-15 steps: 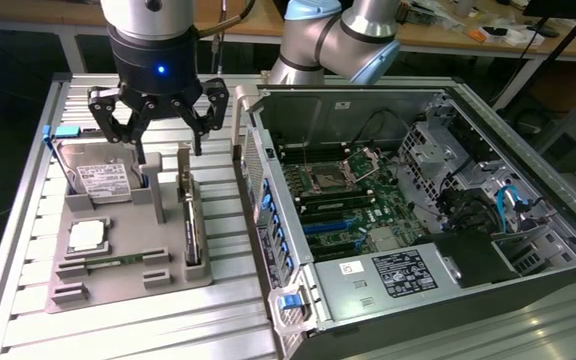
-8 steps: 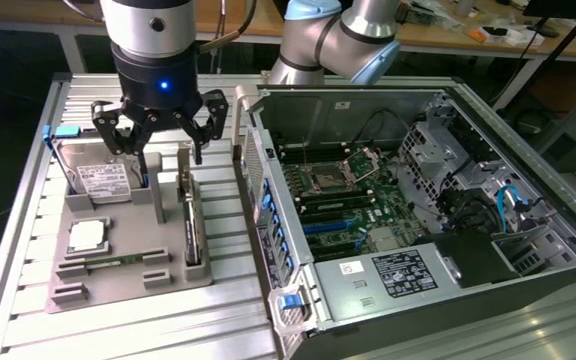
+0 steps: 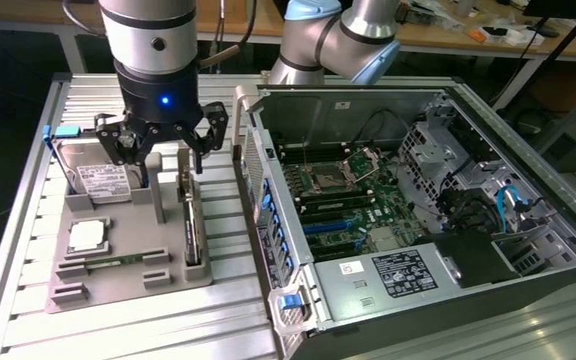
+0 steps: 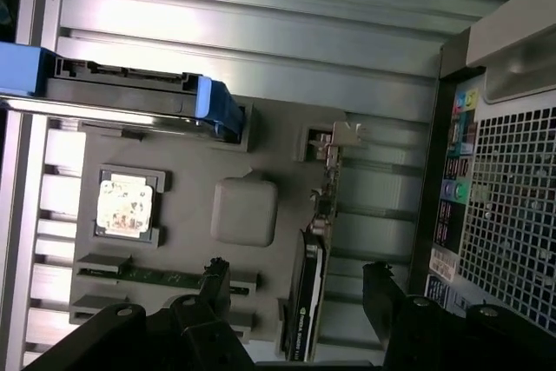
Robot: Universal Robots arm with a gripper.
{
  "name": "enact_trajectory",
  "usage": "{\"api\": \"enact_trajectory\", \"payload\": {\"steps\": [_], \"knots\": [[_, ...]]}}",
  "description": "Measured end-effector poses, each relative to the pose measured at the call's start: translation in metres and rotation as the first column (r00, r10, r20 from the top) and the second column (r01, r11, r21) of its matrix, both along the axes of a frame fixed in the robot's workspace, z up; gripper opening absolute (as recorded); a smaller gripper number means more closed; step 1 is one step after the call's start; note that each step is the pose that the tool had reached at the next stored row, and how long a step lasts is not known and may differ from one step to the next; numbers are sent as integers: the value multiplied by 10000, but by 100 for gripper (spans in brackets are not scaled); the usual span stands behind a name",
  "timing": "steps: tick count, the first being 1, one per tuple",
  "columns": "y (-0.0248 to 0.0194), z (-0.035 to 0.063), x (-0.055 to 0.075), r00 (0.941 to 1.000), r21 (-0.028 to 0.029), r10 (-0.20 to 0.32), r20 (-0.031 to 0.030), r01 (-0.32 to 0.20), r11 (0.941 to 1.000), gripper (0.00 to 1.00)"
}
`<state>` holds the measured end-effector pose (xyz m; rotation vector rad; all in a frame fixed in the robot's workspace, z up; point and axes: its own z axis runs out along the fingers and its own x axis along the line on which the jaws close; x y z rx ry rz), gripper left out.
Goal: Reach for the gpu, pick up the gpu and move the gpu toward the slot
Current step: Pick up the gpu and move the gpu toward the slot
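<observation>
Silver arm (image 3: 153,22) with pale-blue joint caps (image 3: 308,9), black wrist (image 3: 158,82), blue light (image 3: 165,99), black fingers (image 3: 116,146).

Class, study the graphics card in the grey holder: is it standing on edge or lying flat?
Standing on edge. The graphics card shows as a thin dark slab upright in a slot of the grey holder.

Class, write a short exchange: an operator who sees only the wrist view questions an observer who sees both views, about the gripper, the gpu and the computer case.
Operator: From the wrist view I cannot judge height. Is the gripper down on the gpu?
Observer: No. The gripper hangs open above the gpu, gripping nothing.
Operator: Is the computer case open?
Observer: Yes. The computer case has its side off, and its motherboard lies exposed.
</observation>
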<state>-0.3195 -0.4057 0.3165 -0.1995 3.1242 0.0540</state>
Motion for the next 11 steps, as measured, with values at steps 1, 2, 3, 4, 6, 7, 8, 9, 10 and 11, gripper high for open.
{"api": "enact_trajectory", "payload": {"steps": [1, 2, 3, 4, 6, 7, 8, 9, 10, 11], "knots": [[-1, -18, 2, 10000, 1, -36, 1, 36, 10000, 72], [-2, -36, 8, 10000, 0, -71, 1, 71, 10000, 72], [-2, -54, 21, 9999, 0, -102, -1, 102, 9999, 72], [-2, -72, 34, 9999, -1, -134, -1, 134, 9999, 72], [-2, -110, 53, 9998, 1, -203, 1, 203, 9998, 72], [-3, -129, 57, 9997, 1, -237, 1, 237, 9997, 72], [-4, -147, 57, 9996, 1, -281, 1, 281, 9996, 72], [-6, -165, 58, 9995, 0, -326, 1, 326, 9995, 72], [-7, -183, 58, 9993, 0, -381, 0, 381, 9993, 72], [-9, -203, 58, 9990, 1, -453, 1, 453, 9990, 72]]}}
